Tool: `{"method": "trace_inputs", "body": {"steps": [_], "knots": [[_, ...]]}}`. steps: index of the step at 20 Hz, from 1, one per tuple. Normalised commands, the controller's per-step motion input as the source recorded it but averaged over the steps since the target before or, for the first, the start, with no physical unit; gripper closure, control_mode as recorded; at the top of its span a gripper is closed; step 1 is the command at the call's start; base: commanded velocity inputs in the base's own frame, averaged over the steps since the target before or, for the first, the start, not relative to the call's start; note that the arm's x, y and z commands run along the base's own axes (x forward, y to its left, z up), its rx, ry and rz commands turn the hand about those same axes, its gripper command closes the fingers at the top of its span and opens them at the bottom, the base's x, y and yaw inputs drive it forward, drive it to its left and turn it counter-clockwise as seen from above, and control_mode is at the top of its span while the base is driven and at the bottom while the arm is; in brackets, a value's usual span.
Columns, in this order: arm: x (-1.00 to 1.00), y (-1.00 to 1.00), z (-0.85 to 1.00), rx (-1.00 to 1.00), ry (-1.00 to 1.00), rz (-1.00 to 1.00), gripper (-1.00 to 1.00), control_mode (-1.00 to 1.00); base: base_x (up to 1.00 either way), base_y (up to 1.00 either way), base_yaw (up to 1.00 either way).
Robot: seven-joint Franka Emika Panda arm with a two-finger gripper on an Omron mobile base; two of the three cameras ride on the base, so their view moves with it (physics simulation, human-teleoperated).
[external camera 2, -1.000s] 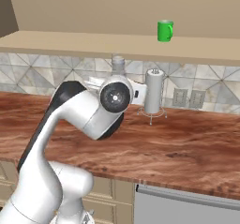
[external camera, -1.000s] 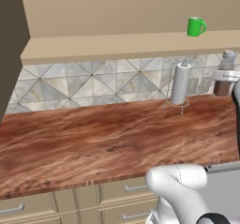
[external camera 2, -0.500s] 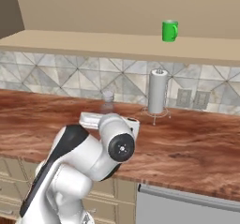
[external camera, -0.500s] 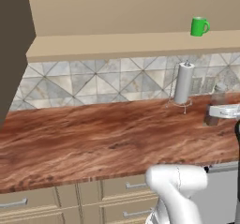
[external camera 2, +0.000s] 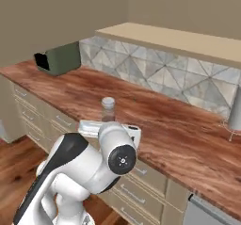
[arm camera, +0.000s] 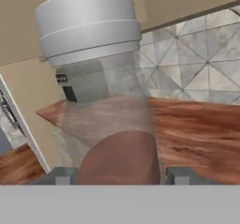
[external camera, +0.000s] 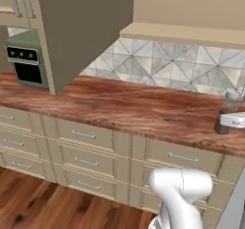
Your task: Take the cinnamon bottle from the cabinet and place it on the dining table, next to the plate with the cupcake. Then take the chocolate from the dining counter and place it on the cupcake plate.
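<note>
Soft, even rendered light fills all three views, with no glare or hard highlights. The underside of the tan wall cabinet [external camera: 86, 27] is in dull shade above the reddish-brown wood-grain countertop [external camera: 134, 108]. The clear grey-capped cinnamon bottle [arm camera: 101, 92] looms large, blurred and coarse-pixelled. Edges look straight, undistorted.

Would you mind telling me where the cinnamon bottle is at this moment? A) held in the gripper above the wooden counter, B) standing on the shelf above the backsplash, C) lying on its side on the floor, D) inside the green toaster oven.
A: the cinnamon bottle sits upright between the fingers of the gripper, and the right base view shows it carried over the wooden counter.
</note>
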Motion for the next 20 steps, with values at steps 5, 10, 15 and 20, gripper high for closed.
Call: {"method": "trace_inputs", "body": {"steps": [5,10,15,20], "knots": [[0.0,0.0,0.0,0.0,0.0,0.0,1.0,1.0,-0.55,0.3,0.85],[0.0,0.0,0.0,0.0,0.0,0.0,1.0,1.0,-0.57,0.23,0.89],[0.0,0.0,0.0,0.0,0.0,0.0,1.0,1.0,-0.46,0.06,0.96],[0.0,0.0,0.0,0.0,0.0,0.0,1.0,1.0,-0.2,0.0,0.97]]}}
